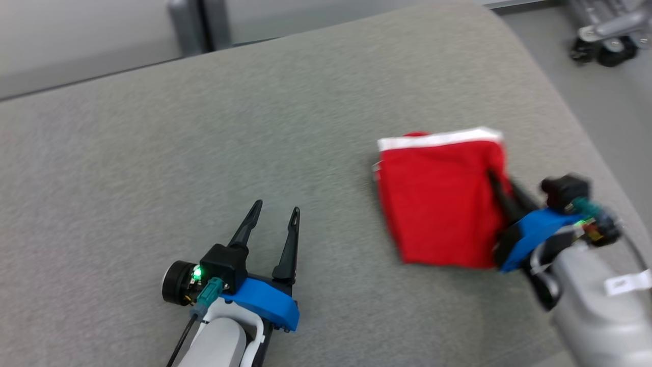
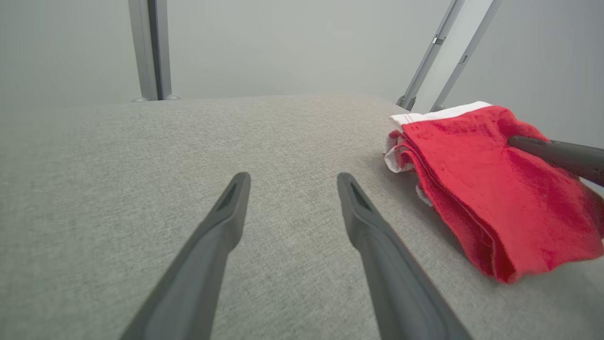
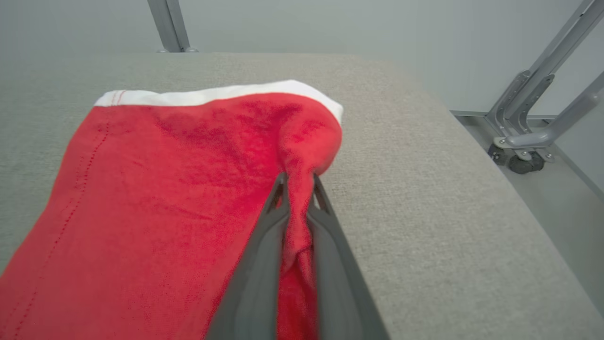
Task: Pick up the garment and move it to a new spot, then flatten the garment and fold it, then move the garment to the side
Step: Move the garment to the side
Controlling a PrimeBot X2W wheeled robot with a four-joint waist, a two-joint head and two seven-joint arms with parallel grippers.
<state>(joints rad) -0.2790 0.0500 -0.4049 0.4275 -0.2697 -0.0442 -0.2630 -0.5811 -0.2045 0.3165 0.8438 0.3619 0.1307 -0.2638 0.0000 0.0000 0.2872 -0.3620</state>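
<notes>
Folded red fabric garment (image 1: 438, 204), white band at far end, long axis probably near-far (head view blurred); right gripper (image 1: 501, 183) pinched onto its right edge; left gripper (image 1: 277, 206) spread, empty

The garment (image 1: 438, 204) is bright red, with a white band (image 1: 438, 138) along its far edge. In the right wrist view some red stitches (image 3: 115, 97) mark the white band, and a dotted seam (image 3: 80, 189) of darker red runs down the cloth. The table cover (image 1: 204, 127) is plain grey-beige with a fine woven speckle. The left gripper (image 1: 277, 206) and the right gripper (image 3: 297, 179) have dark grey fingers (image 2: 207, 245). Each wrist carries a bright blue bracket (image 1: 265, 300), and a small green light (image 1: 196, 272) glows on the left one. The frame (image 3: 533, 94) is silver-grey and its wheel (image 3: 519, 163) is black.
</notes>
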